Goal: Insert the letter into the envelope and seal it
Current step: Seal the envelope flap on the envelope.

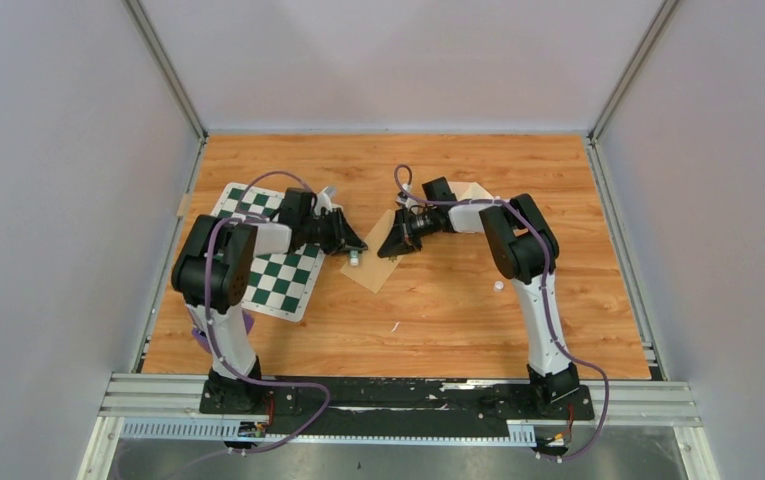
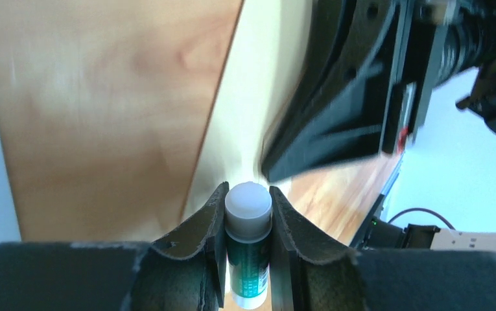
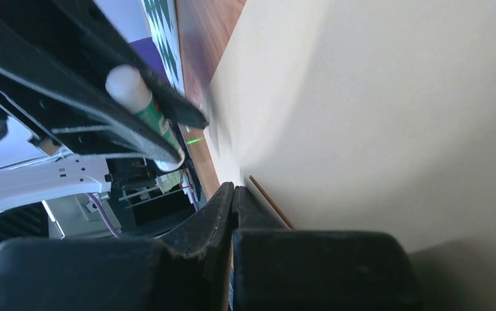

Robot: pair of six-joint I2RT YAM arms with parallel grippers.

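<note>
The tan envelope (image 1: 370, 274) lies flat on the table (image 1: 438, 320) just right of the checkerboard mat (image 1: 288, 285), its near-left corner almost at the mat's edge. Bare wood is open all round it except on the mat's side. It is plain and pale, and its long axis runs diagonally away from the mat, near-left to far-right. The left gripper (image 1: 356, 246) has its jaws clenched on a green, white-capped glue stick (image 1: 355, 259) over that corner. The right gripper (image 1: 390, 248) has its jaws pressed together at the envelope's edge; whether they pinch paper cannot be told.
</note>
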